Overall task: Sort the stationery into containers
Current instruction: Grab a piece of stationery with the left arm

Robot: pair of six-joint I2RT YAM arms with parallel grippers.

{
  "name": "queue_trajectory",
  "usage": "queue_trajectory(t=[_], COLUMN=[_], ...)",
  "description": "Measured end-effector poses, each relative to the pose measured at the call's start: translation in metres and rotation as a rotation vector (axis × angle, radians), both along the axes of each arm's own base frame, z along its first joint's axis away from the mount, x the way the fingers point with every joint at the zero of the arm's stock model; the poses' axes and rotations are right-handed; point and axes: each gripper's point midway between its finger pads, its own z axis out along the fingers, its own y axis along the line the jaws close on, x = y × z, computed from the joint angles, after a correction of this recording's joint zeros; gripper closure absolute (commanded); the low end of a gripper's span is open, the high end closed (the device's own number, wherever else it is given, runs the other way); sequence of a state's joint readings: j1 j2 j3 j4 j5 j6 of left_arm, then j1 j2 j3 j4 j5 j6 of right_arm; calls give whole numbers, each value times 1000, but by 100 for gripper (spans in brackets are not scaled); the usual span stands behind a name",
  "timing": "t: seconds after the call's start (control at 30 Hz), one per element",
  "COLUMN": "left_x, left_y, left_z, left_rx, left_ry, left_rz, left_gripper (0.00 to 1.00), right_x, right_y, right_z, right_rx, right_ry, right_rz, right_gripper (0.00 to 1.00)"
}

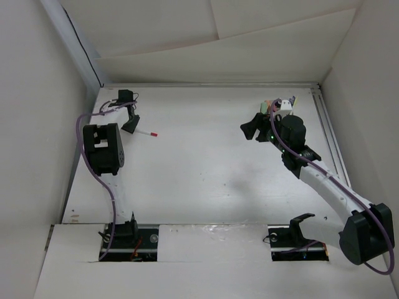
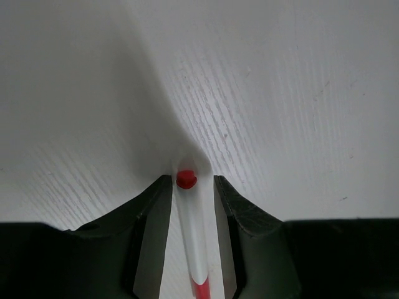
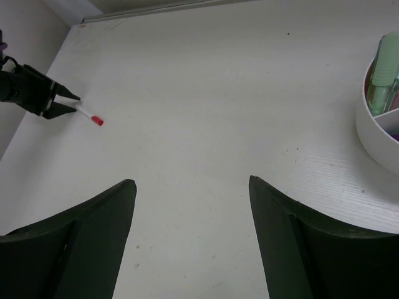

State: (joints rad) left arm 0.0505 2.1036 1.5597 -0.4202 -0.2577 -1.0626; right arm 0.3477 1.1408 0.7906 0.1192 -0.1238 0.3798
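Note:
The thin white pen with a red tip (image 1: pixel 147 132) lies on the table at the far left. My left gripper (image 1: pixel 131 124) is down over it. In the left wrist view the pen (image 2: pixel 194 240) runs between the two fingers, with narrow gaps on both sides, so the gripper (image 2: pixel 193 180) is open around it. The right wrist view also shows this pen (image 3: pixel 88 114). My right gripper (image 1: pixel 250 131) is open and empty (image 3: pixel 190 184) above bare table. The white divided cup (image 3: pixel 369 128) stands at the far right, half hidden behind the right wrist (image 1: pixel 278 104). It holds a green marker (image 3: pixel 381 71).
White walls close in the table on the left, back and right. A metal rail (image 1: pixel 328 134) runs along the right edge. A purple cable (image 1: pixel 87 159) loops beside the left arm. Other coloured stationery shows in the cup (image 1: pixel 267 106).

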Motion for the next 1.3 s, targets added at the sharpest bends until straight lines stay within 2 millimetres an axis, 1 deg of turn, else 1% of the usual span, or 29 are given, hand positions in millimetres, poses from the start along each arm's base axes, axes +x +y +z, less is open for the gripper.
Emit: queue_trajectory(t=[0.1,0.17,0.2,0.37,0.4,0.5,0.53,0.87,0.93,1.0,1.2,1.3], left_x=[1,4,5,11,11,12,12,12,6,-4,-44,-57], left_y=[-1,-1,-1,-5,-5,-6,-7,-17,-22,-32,-74,-94], left_z=[-2,-3,-3,-4,-5,-4,-4,-4,-3,-3,-1,8], left_rx=[21,37,47,78,86,105,111,135,139,138,140,140], left_ry=[11,16,19,20,23,25,26,21,15,23,35,3], left_rz=[-4,-7,-7,-20,-23,-33,-36,-95,-118,-156,-299,-359], left_gripper=[71,75,75,82,86,94,100,100,100,100,100,100], right_x=[0,0,0,0,0,0,0,0,0,0,0,1], right_y=[0,0,0,0,0,0,0,-1,-1,-2,-1,-1], right_z=[0,0,0,0,0,0,0,0,0,0,0,-1], right_rx=[0,0,0,0,0,0,0,0,0,1,2,3], right_ry=[1,0,0,1,1,1,1,0,0,1,2,5], right_rz=[0,0,0,0,0,0,0,-2,-2,-2,2,7], right_gripper=[21,21,21,21,21,21,21,21,21,21,21,21])
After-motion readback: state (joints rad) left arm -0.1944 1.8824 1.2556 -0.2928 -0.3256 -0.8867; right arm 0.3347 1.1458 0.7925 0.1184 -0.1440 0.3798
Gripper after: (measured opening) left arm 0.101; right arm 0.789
